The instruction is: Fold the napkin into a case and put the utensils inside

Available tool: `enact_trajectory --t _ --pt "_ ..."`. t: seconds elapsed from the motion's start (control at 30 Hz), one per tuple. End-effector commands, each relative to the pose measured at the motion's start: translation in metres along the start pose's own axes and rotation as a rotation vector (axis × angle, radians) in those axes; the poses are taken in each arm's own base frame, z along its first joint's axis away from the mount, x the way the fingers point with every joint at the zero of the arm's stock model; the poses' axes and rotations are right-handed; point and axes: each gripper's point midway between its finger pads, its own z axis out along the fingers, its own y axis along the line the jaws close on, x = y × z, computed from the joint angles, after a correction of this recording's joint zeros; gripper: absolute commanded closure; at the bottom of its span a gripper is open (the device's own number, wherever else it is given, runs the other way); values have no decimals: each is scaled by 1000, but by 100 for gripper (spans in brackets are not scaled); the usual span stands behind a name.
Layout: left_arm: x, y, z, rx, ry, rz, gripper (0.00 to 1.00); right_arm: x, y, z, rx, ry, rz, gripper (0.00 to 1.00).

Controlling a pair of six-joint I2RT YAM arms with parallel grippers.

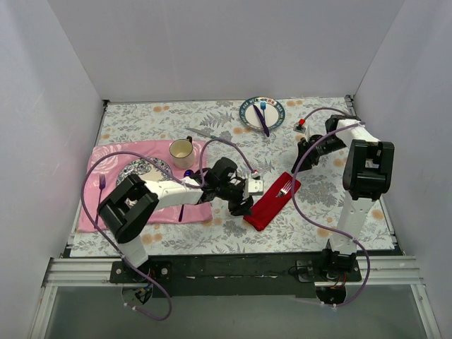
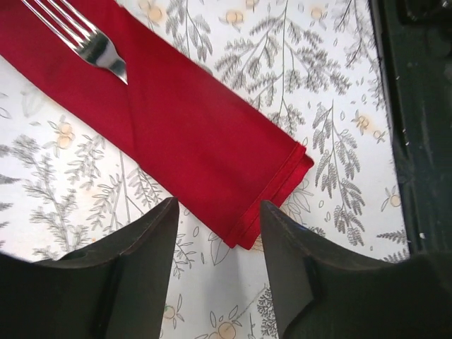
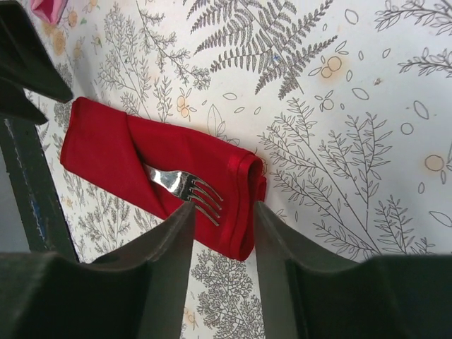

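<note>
Top view: napkin (image 1: 269, 205) lies on the table (image 1: 141, 120) just right of centre. It is folded into a narrow red strip running from 7 to 1 o'clock.

Fork (image 1: 284, 188) is tucked in the napkin, its tines sticking out toward the 1 o'clock end. The handle is hidden under the cloth. No second utensil can be made out in the fold.

Left pincer (image 1: 244, 205) sits at the napkin's 8 o'clock end, just beside the cloth. In the left wrist view the left pincer (image 2: 217, 212) stands partly open. The napkin's (image 2: 191, 134) stitched corner shows in the gap between the two dark fingers (image 2: 141, 268), apart from both; nothing is held. The fork (image 2: 85, 39) head lies at 11 o'clock in that view, coming out from under a diagonal fold.

Right pincer (image 1: 304, 150) is off the napkin's 1 o'clock end, near it. In the right wrist view the right pincer (image 3: 224, 212) is also partly open and empty. The napkin's (image 3: 106, 155) rolled end and the fork (image 3: 183, 187) tines lie just past its fingertips.

Elsewhere, top view:
- Pink mat (image 1: 106, 166) at 9 o'clock, carrying a mug (image 1: 181, 148) and a plate (image 1: 141, 169).
- Second plate (image 1: 247, 116) at 12 o'clock, with blue and purple cutlery on it.
</note>
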Motion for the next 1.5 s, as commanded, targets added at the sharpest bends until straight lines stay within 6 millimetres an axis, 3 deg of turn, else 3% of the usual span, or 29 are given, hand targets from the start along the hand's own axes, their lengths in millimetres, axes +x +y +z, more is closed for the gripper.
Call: enact_trajectory --t 0.0,0.07,0.13,0.17,0.2,0.23,0.27,0.3,0.37,0.4,0.43,0.5,0.53,0.63,0.87,1.13,1.2,1.3,1.47 --pt "-66 10 -36 -75 -106 44 48 -37 11 -24 46 -67 -65 51" --pt "-84 22 -48 -100 -137 -7 45 -52 11 -33 70 -93 -88 43" --pt "-76 54 -67 -153 -111 -98 40 -65 11 -43 90 -128 -83 28" --pt "-104 77 -83 -189 -146 -74 38 -75 12 -49 98 -153 -98 23" --pt "-77 98 -90 -196 -78 -127 37 -80 15 -55 112 -168 -100 17" --pt "-80 115 -100 -214 -75 -113 33 -87 14 -60 129 -187 -96 10" --pt "-100 140 -117 -261 -97 -83 32 -90 14 -62 140 -197 -93 8" --pt "-79 168 -127 -297 -66 -141 31 -94 18 -67 158 -210 -99 7" --pt "-71 199 -141 -329 -54 -161 31 -102 18 -73 187 -239 -90 5" --pt "-80 220 -164 -364 -61 -140 30 -104 21 -75 193 -247 -97 5" --pt "-56 235 -157 -338 -16 -111 30 -106 23 -77 198 -255 -98 5" --pt "-45 257 -176 -350 28 -46 32 -109 26 -80 202 -265 -98 5" --pt "-22 268 -172 -340 70 -6 33 -110 27 -81 205 -266 -98 4" --pt "3 294 -182 -395 86 43 33 -110 29 -83 206 -269 -84 4" --pt "49 315 -156 -359 125 158 37 -109 30 -85 219 -267 -62 3" --pt "76 324 -131 -317 113 203 40 -109 27 -85 219 -267 -39 2" --pt "84 322 -124 -301 121 215 43 -110 24 -86 227 -264 -38 2" --pt "91 314 -117 -259 113 231 55 -110 20 -88 247 -258 -39 2" --pt "97 281 -98 -110 119 253 69 -114 17 -88 246 -257 -40 2"
